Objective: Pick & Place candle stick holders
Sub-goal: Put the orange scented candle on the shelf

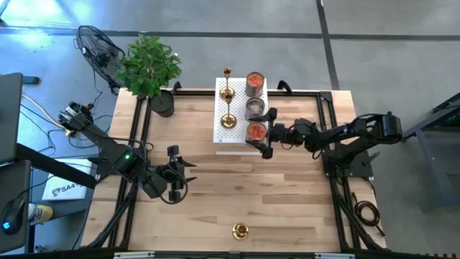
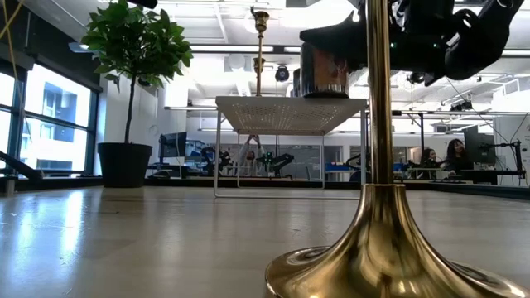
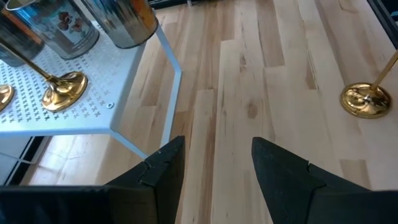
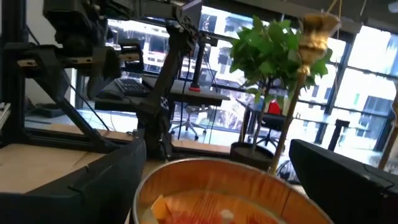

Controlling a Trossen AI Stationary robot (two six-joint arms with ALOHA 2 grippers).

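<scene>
High view first: two gold candle holders (image 1: 228, 97) are standing on the white perforated stand (image 1: 231, 133), along its side nearer the plant (image 1: 149, 66), with three tins (image 1: 255, 108) lined up beside them. A third candle holder (image 1: 240, 232) is sitting alone on the wooden table (image 1: 287, 194) near its front edge, well apart from the stand. Low view is filling up with that lone one, showing a shiny flared brass base and a slim stem rising straight. The right gripper (image 1: 267, 134) is hovering at the nearest tin, fingers spread wide on either side of its rim. The left gripper (image 1: 177, 175) is hanging over bare wood, fingers parted and gripping nothing.
</scene>
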